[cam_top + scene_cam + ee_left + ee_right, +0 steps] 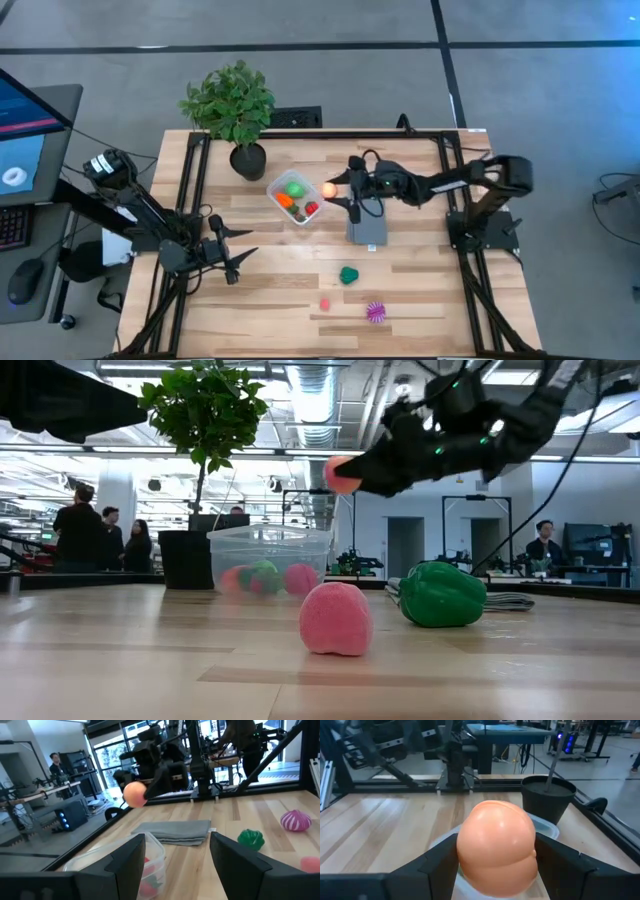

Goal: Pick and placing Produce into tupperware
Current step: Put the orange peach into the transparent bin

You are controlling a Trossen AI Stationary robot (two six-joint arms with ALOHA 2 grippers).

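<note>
You are looking down on a wooden table with two dark arms. Just right of the frame's centre, the right gripper is clamped on a peach-coloured ball, holding it in the air just beside the right edge of the clear tub. In the right wrist view the ball fills the gap between the two fingers, gripped across its widest part, with the tub's rim showing just behind it. It looks smooth and round, so expect it to be light and probably a little slippery; a squeeze across the middle, as now, is likely the safest hold. The tub already holds a green ball, an orange piece and a red piece. Three toys wait on the boards at lower centre-right: a dark green pepper, a small pink piece and a striped purple onion. The left gripper hovers at lower left with its fingers apart, holding nothing. A potted plant stands at upper left of the table, and a folded grey cloth lies to the tub's lower right.
</note>
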